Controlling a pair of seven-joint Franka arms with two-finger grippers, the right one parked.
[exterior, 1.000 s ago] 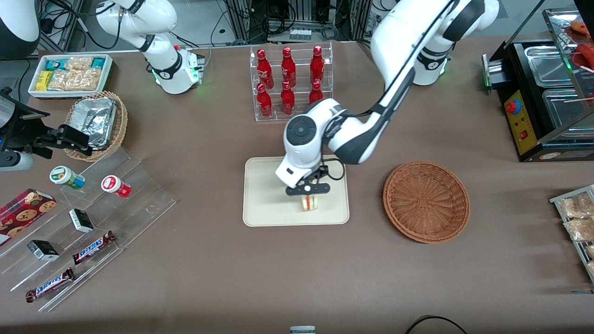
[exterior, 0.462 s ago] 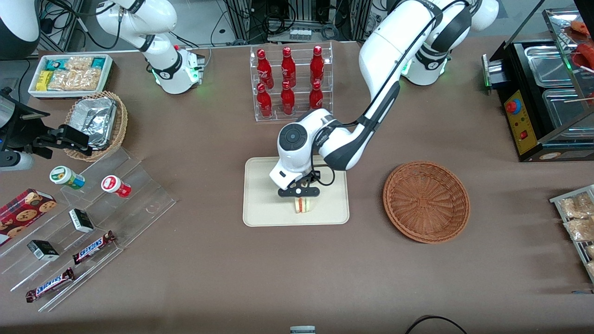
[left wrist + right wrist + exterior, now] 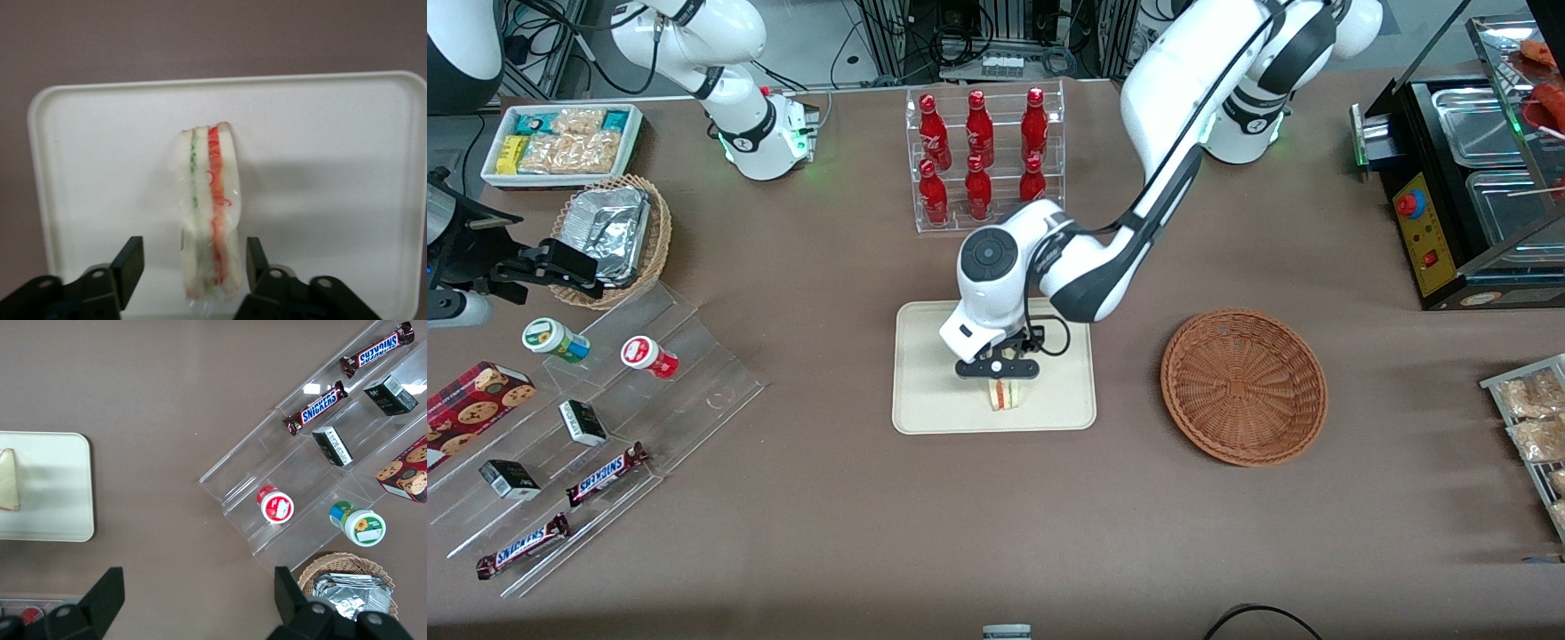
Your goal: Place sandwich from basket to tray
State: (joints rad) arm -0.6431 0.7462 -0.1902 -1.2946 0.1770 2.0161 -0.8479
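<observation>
The sandwich point(image 3: 8, 480) lies on the tray point(image 3: 60, 487), stepped clear rack point(image 3: 313, 453) nearby.

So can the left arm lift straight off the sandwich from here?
Probably yes: the gripper is open, jaws apart either side of the sandwich, which stands on the tray; nothing blocks the way up.

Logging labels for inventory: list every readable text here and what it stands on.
"SNICKERS": bar on the clear stand.
"SNICKERS": second bar, same stand.
Boxes, lidded cups, cookie box, red bottles: print too small to read.
Sandwich, on the tray between the open gripper fingers: no text.
</observation>
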